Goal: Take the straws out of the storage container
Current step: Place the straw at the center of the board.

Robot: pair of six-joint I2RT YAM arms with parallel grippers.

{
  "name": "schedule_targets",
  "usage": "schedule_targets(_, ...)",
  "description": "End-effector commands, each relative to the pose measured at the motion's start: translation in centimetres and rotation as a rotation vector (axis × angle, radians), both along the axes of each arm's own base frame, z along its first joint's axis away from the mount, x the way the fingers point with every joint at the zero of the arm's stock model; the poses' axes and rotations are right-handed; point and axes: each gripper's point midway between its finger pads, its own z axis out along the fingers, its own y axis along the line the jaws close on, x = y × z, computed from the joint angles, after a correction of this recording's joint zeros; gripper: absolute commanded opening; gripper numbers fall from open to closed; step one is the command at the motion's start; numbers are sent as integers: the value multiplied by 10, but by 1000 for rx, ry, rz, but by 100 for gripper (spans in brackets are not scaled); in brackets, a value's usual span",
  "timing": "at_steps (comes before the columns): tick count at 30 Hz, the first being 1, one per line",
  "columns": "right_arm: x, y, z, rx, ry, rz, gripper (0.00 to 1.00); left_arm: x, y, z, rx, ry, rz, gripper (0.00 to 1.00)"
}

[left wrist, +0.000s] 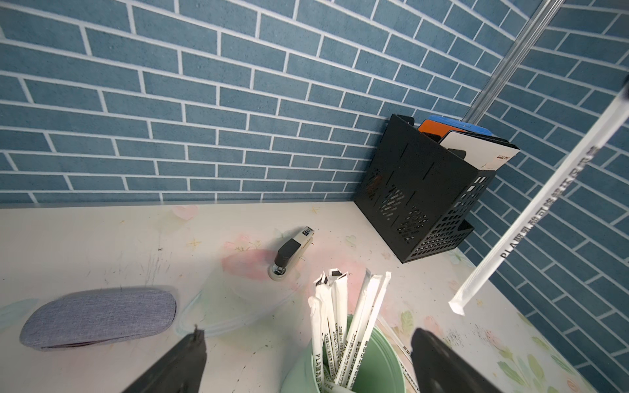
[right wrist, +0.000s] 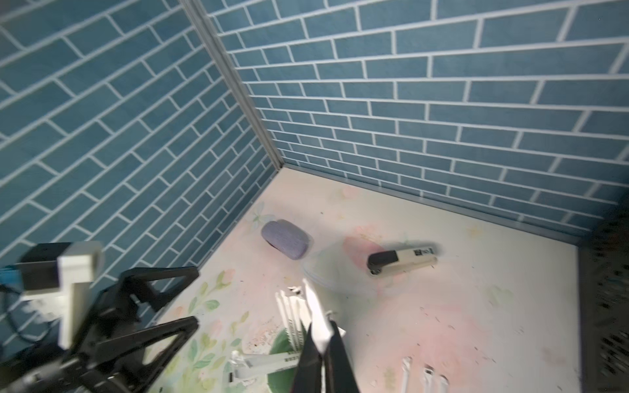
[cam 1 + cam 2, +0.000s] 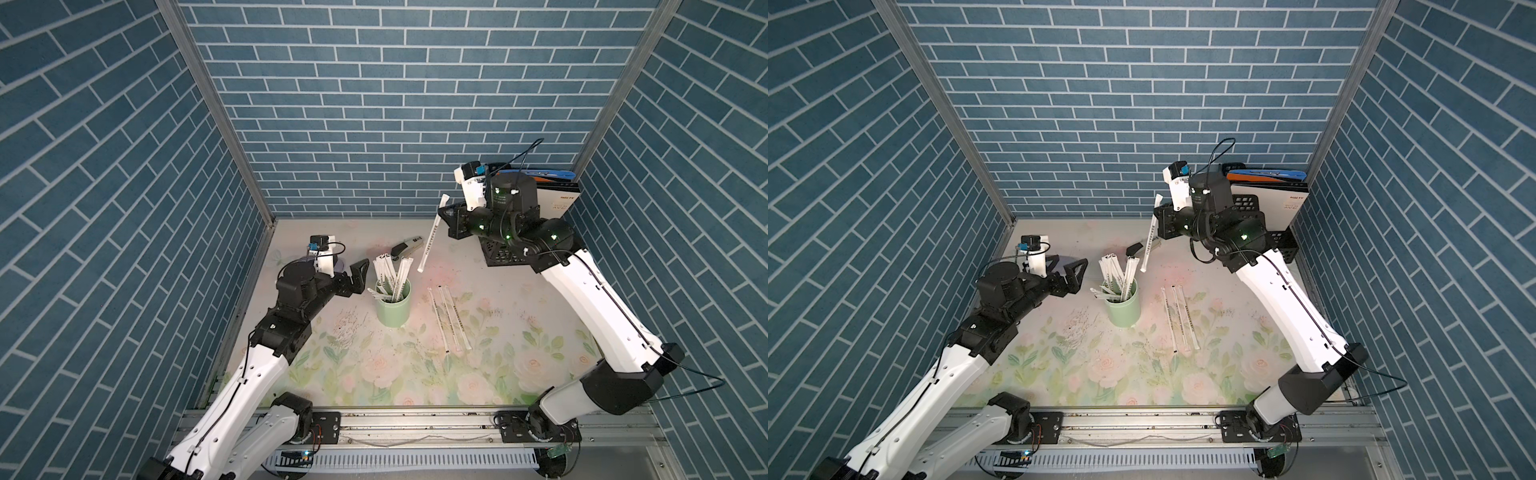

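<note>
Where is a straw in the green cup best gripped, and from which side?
Probably high up, where the straws stand free above the rim of the green cup. Come from above, jaws across one: they stand nearly upright, and the cup wall hides the rest.

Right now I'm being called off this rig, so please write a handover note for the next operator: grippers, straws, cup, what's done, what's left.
Right gripper: shut on one wrapped straw, held in the air behind the mint-green cup, clear of it.
Left gripper: open, empty, beside the cup.
Done: three straws lie side by side on the table, on the right arm's side of the cup.
Left: lay the held straw down, then pull out the remaining bundle standing in the cup.
</note>
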Motion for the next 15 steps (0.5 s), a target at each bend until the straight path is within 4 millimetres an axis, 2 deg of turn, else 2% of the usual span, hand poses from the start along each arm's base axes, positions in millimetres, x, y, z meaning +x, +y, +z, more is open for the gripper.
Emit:
schedule_targets(1, -9, -43, -84, -259, 256, -53, 0, -1, -2, 2, -2, -6, -13, 100)
schedule_targets(8, -10, -84, -167, -449, 423, -136, 0, 1, -4, -2, 2, 8, -15, 99)
schedule_targets(15, -12, -99, -237, -557, 567, -115, 0, 1, -4, -3, 1, 11, -17, 100)
